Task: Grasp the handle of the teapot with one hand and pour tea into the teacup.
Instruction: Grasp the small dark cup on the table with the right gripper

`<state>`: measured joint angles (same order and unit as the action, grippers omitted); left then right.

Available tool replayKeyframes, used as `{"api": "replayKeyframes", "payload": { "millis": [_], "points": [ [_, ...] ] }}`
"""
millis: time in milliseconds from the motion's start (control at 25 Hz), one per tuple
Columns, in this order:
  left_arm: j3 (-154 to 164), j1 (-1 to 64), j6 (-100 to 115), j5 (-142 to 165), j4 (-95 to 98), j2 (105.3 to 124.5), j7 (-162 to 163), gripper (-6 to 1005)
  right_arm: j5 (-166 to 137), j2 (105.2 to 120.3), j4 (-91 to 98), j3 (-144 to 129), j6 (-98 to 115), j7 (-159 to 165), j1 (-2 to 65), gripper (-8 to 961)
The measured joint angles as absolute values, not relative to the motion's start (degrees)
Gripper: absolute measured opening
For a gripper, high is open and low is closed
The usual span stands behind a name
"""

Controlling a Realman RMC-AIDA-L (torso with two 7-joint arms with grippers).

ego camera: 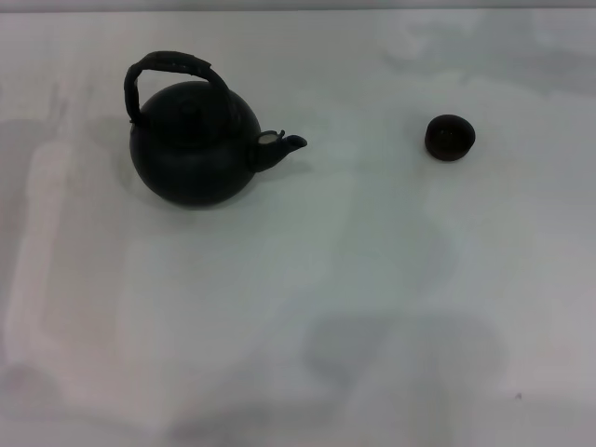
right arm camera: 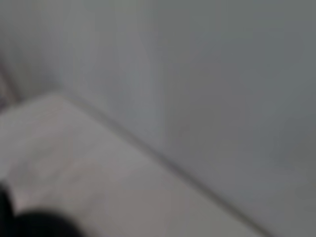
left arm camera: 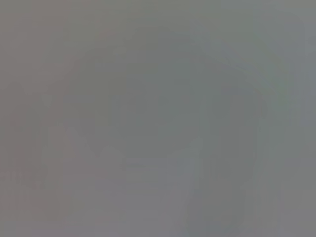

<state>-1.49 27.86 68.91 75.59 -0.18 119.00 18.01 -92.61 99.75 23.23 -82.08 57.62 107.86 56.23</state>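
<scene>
On white table (ego camera: pixel 372 307): teapot (ego camera: pixel 196 144) upright, spout toward teacup (ego camera: pixel 450 137) — well apart; no gripper visible.

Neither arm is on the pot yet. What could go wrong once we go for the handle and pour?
The handle arches tilted toward the robot's left, so a straight-down grasp may slip off. The teacup is tiny and stands well apart from the teapot: tea from the spout could miss it or nudge it.

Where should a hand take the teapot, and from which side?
Best bet is the handle, at the top of its arch, coming from above. The loop stands upright over the teapot with a clear gap beneath it for a finger. The round body offers no easy hold. The spout points at the teacup, the robot's right.
</scene>
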Motion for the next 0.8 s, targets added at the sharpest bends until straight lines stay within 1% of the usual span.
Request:
{"api": "replayKeyframes", "payload": {
  "millis": [80, 240, 400, 440, 480, 520, 600, 800],
  "points": [
    [-1.50, 27.91, 68.91, 75.58, -0.18, 119.00, 18.01, 829, -98.09, 100.18, 23.45, -82.14, 59.44, 109.69, 58.05, 829],
    [-1.49, 27.89, 68.93, 75.58, -0.17, 118.94, 18.01, 830, -106.33, 101.67, 23.69, -82.22, 61.50, 112.33, 60.82, 829],
    [-1.49, 27.85, 69.01, 75.58, -0.17, 118.92, 18.01, 830, -115.13, 103.78, 23.88, -82.30, 62.34, 116.45, 62.70, 828],
    [-1.50, 27.84, 69.01, 75.58, -0.17, 118.92, 18.02, 830, -118.46, 104.76, 23.89, -82.31, 62.32, 118.05, 63.15, 828],
    [-1.50, 27.81, 69.01, 75.58, -0.17, 118.94, 18.02, 830, -123.23, 106.23, 23.97, -82.19, 62.09, 120.26, 63.68, 828],
    [-1.49, 27.80, 69.01, 75.59, -0.18, 118.96, 18.01, 829, -123.23, 106.23, 23.97, -82.19, 62.09, 120.26, 63.68, 828],
    [-1.49, 27.77, 69.01, 75.59, -0.17, 118.96, 18.01, 829, -127.16, 107.44, 24.20, -82.11, 61.95, 122.33, 64.02, 828],
    [-1.50, 27.77, 69.01, 75.58, -0.17, 118.99, 18.02, 829, -132.55, 109.40, 24.37, -82.31, 62.19, 125.20, 64.31, 828]
  ]
}}
